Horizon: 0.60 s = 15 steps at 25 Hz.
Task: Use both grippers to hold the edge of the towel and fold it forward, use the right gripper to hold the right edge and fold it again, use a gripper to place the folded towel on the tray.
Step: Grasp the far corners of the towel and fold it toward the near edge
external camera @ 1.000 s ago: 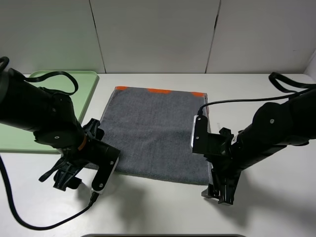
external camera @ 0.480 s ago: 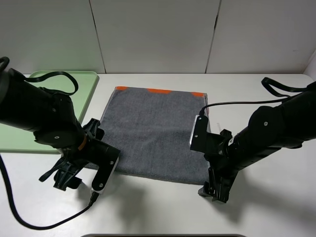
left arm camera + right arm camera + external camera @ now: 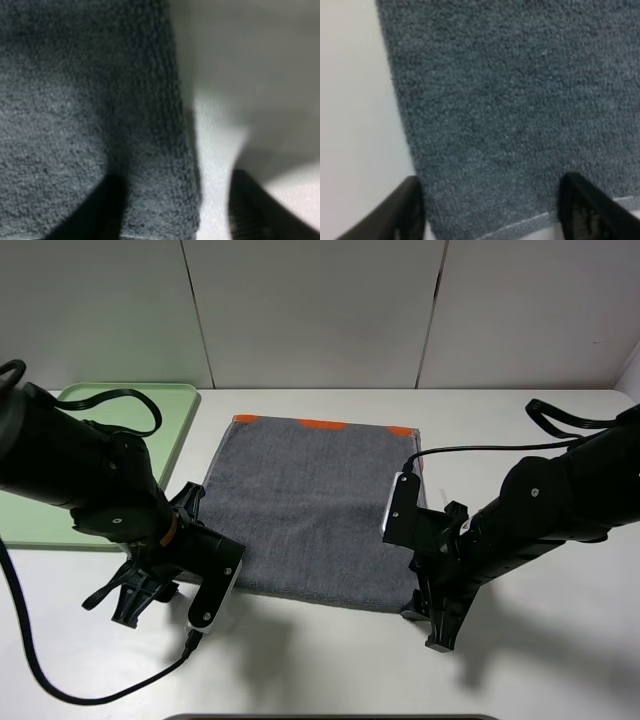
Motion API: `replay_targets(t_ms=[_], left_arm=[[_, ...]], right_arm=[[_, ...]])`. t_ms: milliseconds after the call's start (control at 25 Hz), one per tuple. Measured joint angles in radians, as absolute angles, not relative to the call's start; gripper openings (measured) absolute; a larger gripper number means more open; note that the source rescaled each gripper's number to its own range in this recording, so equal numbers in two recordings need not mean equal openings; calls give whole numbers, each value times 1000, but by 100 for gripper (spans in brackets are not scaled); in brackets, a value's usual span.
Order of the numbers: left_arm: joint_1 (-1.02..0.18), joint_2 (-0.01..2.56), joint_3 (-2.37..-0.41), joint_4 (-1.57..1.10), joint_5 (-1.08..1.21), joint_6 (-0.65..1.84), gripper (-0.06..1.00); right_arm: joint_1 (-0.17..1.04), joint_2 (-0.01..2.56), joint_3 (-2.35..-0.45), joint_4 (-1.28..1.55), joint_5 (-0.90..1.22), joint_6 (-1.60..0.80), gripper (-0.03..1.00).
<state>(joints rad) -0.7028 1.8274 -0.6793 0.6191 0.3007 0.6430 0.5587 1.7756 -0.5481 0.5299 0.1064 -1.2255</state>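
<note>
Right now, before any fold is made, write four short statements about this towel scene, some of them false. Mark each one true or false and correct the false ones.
1. The towel lies spread flat on the table. True.
2. The towel lies in the tray. False: the tray sits apart, on the left, and the towel is on the table.
3. The orange band runs along the towel's far edge. True.
4. The left gripper and right gripper are at the towel's far corners. False: they are at its near corners, jaws apart.
</note>
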Motion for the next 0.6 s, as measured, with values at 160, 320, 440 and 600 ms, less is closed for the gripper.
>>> replay_targets(t_ms=[160, 320, 440, 600], left_arm=[[-703, 1834, -679, 592, 289, 643, 21], [-703, 1836, -679, 558, 283, 643, 3], [-703, 1836, -679, 551, 282, 643, 1], [-703, 1836, -679, 550, 282, 643, 0]], right_arm=[[559, 1777, -548, 530, 110, -1225, 47], [559, 1779, -550, 526, 120, -1227, 30], [559, 1782, -552, 518, 119, -1230, 7], [559, 1782, -553, 518, 120, -1230, 0]])
